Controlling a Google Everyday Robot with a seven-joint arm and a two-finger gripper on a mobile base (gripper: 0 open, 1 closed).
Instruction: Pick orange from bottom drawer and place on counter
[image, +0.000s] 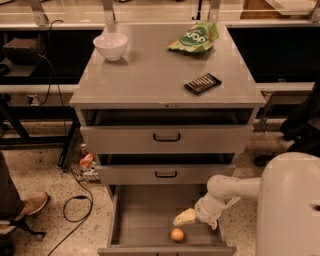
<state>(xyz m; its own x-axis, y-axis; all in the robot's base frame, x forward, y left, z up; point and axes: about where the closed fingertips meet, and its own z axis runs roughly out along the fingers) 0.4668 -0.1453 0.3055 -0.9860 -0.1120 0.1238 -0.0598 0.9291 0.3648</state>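
Far left, on the floor: a shoe (31, 205) and a black cable (75, 212). On the counter (150, 75): white bowl (110, 45) back left, green bag (194, 37) back right, dark bar (202, 83) nearer the front right. Upper drawers (166, 137) slightly open. Bottom drawer (135, 220) pulled out, with the orange (177, 235) on its floor near the front, right of centre. Gripper (184, 218) is low in that drawer, just behind the orange; contact unclear, it is fully open. Arm (230, 187) enters from the right.
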